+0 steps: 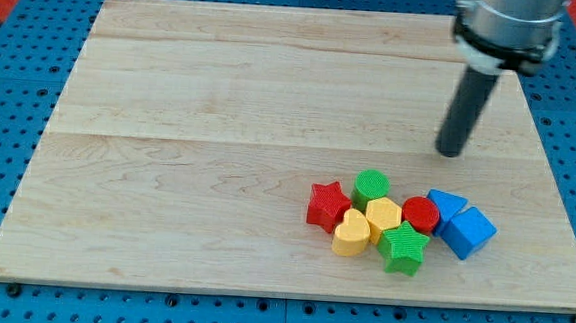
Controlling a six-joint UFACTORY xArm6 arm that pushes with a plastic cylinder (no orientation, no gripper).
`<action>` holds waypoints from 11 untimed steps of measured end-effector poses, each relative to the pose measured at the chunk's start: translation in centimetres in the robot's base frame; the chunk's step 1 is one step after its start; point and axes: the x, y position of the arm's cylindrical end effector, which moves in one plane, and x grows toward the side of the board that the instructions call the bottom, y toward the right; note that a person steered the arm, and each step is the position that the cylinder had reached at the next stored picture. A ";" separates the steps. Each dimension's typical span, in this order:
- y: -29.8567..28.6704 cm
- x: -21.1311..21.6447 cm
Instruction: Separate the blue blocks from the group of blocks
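No writing shows anywhere. The tip [451, 151] rests on the pale wooden table [167, 174], apart from the cluster and toward the view's top from the blue blocks; the rod carries no pincer. The blue triangular block [447, 204] and blue cube [470, 233] touch at the cluster's right edge, beside the red cylinder [421, 214]. Ridged green star [403, 247], yellow heart [351, 233], yellow hexagon [383, 217], green cylinder [372, 186] and red star [328, 205] crowd leftward.
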 end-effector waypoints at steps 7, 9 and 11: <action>4.2 13.2; 1.6 13.5; -4.1 9.9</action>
